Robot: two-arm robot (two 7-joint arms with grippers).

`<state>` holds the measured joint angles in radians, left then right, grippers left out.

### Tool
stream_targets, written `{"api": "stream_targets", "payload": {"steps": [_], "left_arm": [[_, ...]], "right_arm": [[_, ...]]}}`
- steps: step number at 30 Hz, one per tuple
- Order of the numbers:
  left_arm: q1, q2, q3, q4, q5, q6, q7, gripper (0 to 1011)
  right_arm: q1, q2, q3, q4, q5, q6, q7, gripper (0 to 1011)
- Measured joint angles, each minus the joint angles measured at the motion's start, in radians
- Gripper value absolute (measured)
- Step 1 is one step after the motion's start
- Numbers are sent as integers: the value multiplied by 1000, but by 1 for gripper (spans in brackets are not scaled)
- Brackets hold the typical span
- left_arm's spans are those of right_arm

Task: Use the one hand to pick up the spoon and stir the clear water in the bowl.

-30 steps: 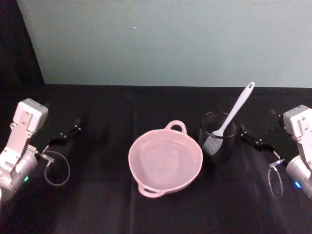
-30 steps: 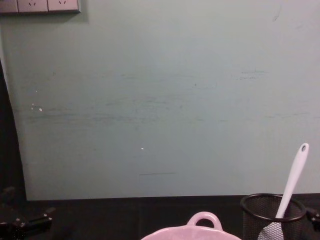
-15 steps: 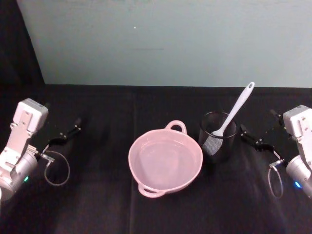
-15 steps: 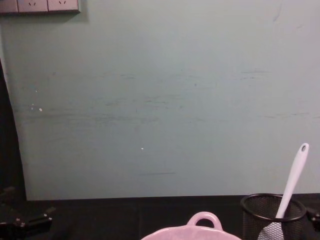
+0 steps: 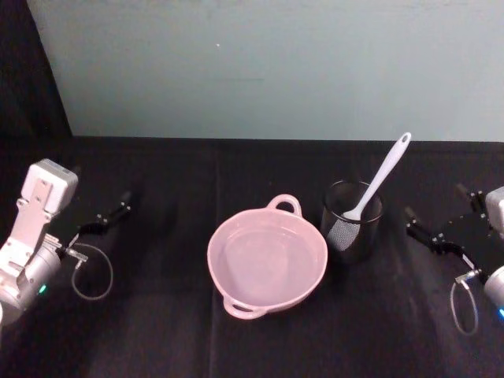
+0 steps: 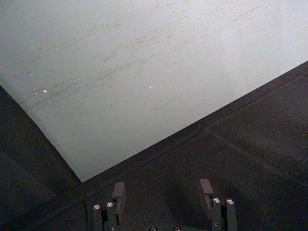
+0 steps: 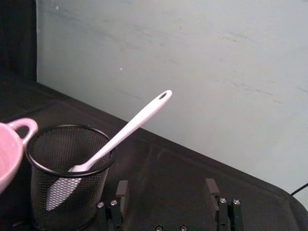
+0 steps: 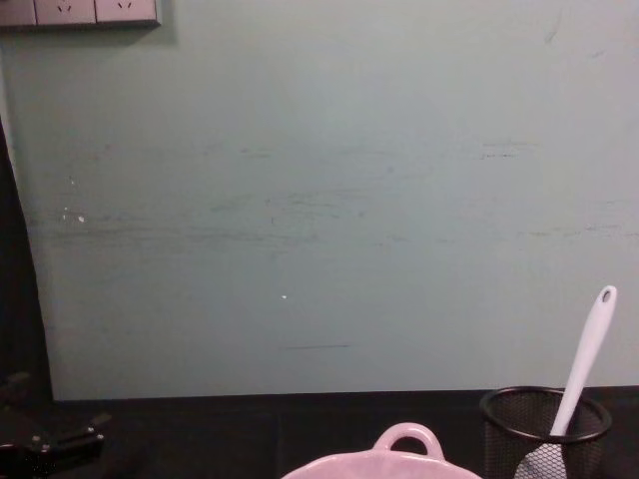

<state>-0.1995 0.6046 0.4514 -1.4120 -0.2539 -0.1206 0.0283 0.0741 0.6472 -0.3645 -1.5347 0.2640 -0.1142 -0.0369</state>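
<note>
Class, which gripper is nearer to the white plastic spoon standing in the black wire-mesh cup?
Right. The right gripper is near the white plastic spoon, just right of its black wire-mesh cup; the left gripper is far left, beyond the pale pink round bowl.

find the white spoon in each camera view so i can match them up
Head view: spoon stands right of centre, leaning in the mesh cup.
Chest view: at the lower right corner, in the cup.
Right wrist view: left of centre, in the cup.
Left wrist view: left gripper faces the wall instead.
Shared landmark: the black mesh cup beside the pink bowl.
</note>
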Motion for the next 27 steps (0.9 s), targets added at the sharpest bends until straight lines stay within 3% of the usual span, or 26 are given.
{"api": "stream_targets", "payload": {"steps": [4, 7, 13, 16, 17, 19, 20, 23, 24, 26, 27], "left_arm": [[0, 0, 0, 0, 0, 0, 0, 1005], [0, 0, 0, 0, 0, 0, 0, 1005], [0, 0, 0, 0, 0, 0, 0, 1005], [0, 0, 0, 0, 0, 0, 0, 1005], [0, 0, 0, 0, 0, 0, 0, 1005], [0, 0, 0, 0, 0, 0, 0, 1005], [0, 0, 0, 0, 0, 0, 0, 1005], [0, 0, 0, 0, 0, 0, 0, 1005], [0, 0, 0, 0, 0, 0, 0, 1005], [0, 0, 0, 0, 0, 0, 0, 1005], [0, 0, 0, 0, 0, 0, 0, 1005]], "right_arm": [[-37, 7, 33, -41, 29, 0, 2, 1003], [-70, 3, 72, -81, 98, 6, 31, 1003], [-91, -26, 117, -118, 213, 31, 89, 1003], [-85, -58, 137, -121, 297, 64, 135, 1003], [-85, -58, 137, -121, 297, 64, 135, 1003], [-65, -91, 149, -102, 357, 96, 168, 1003], [-65, -91, 149, -102, 357, 96, 168, 1003], [-30, -133, 164, -59, 437, 138, 218, 1003], [-30, -133, 164, -59, 437, 138, 218, 1003], [1, -165, 178, -13, 506, 170, 270, 1002], [1, -165, 178, -13, 506, 170, 270, 1003]]}}
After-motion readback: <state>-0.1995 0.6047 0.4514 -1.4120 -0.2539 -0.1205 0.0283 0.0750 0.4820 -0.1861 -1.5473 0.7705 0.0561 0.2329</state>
